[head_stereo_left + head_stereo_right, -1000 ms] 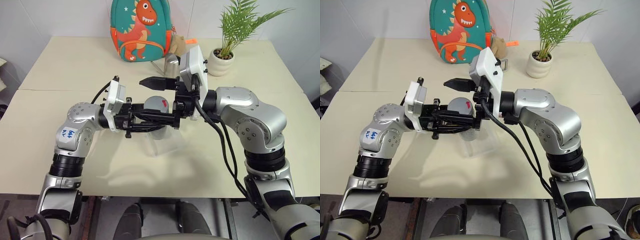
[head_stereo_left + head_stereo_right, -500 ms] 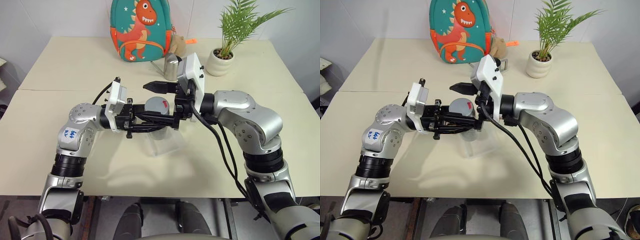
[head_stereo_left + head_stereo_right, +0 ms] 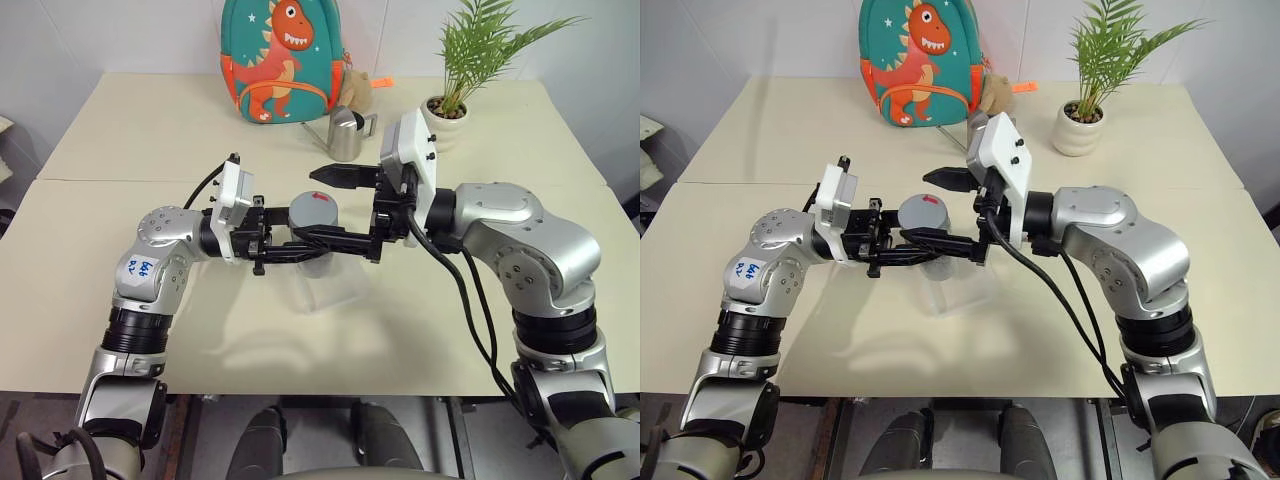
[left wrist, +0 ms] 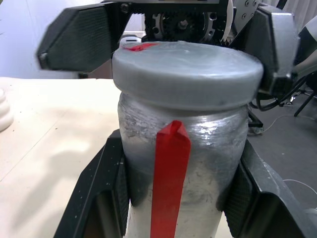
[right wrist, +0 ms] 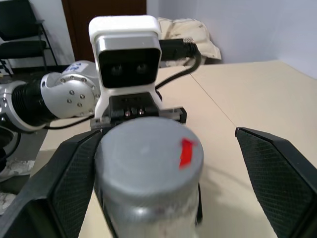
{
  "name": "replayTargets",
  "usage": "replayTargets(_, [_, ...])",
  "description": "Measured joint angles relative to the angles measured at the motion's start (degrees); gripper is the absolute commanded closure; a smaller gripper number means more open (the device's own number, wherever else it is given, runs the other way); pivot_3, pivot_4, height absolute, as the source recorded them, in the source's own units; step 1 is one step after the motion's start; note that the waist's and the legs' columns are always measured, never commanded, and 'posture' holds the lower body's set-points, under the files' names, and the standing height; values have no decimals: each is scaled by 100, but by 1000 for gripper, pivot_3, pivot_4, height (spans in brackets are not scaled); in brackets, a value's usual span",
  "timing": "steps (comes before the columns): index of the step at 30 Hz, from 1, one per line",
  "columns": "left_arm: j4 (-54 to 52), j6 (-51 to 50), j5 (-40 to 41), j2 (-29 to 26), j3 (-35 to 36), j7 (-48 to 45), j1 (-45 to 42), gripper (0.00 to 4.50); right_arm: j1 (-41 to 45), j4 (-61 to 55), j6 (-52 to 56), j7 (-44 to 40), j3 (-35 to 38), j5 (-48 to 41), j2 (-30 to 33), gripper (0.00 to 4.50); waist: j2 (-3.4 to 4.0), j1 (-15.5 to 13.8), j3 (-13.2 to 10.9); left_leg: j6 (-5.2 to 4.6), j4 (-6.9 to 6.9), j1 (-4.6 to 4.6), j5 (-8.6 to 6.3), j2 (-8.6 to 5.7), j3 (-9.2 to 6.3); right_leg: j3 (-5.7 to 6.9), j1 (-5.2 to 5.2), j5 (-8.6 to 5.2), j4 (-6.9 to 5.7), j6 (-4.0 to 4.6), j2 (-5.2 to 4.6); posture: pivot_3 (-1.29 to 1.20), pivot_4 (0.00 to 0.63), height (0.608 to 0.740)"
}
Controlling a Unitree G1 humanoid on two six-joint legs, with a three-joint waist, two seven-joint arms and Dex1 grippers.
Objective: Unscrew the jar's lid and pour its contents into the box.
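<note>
- Since a second ago the right gripper (image 3: 336,206) has drawn back to the right, its spread fingers now straddling the lid (image 3: 314,209) more loosely, and the steel pitcher (image 3: 346,133) behind it has come into sight.
- Head views: the left gripper (image 3: 303,247) is clamped on the jar (image 3: 316,262), held upright above the clear box (image 3: 330,288) on the cream table (image 3: 150,130). The lid, grey with a red mark, sits on the jar. Behind stand a dinosaur backpack (image 3: 283,60) and a potted plant (image 3: 447,110), well apart from the arms.
- Left wrist view: the jar's silvery body (image 4: 183,168) carries a red strip down its front; black pads (image 4: 111,193) press it on both sides. The grey lid (image 4: 188,74) caps it, with the right gripper's fingers either side just behind.
- Right wrist view: the lid's (image 5: 148,153) top faces the camera. One finger (image 5: 69,173) lies close against the lid's edge, the other (image 5: 277,173) stands well clear, so the jaws are released.
</note>
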State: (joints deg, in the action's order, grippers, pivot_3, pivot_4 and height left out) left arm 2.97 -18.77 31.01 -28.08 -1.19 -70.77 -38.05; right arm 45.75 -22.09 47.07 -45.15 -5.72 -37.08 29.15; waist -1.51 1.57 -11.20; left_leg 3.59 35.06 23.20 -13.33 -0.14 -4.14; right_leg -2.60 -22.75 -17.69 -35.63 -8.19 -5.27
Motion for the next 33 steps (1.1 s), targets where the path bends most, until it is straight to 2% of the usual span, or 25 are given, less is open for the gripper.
replayTargets(22, [13,3,-9,-7,9,-113,-102,2535,-460,-546,664,335,795,-528,848,27,0,-14,0,0,0,2,0,-1,0,0,1,0,4,0,-1,0,150,740])
replayTargets(33, [1,-4,-8,-3,-25,-229,-101,2535,-330,-709,780,445,989,-1226,597,27,0,-6,0,-1,1,1,0,0,0,0,2,0,2,0,-1,0,150,740])
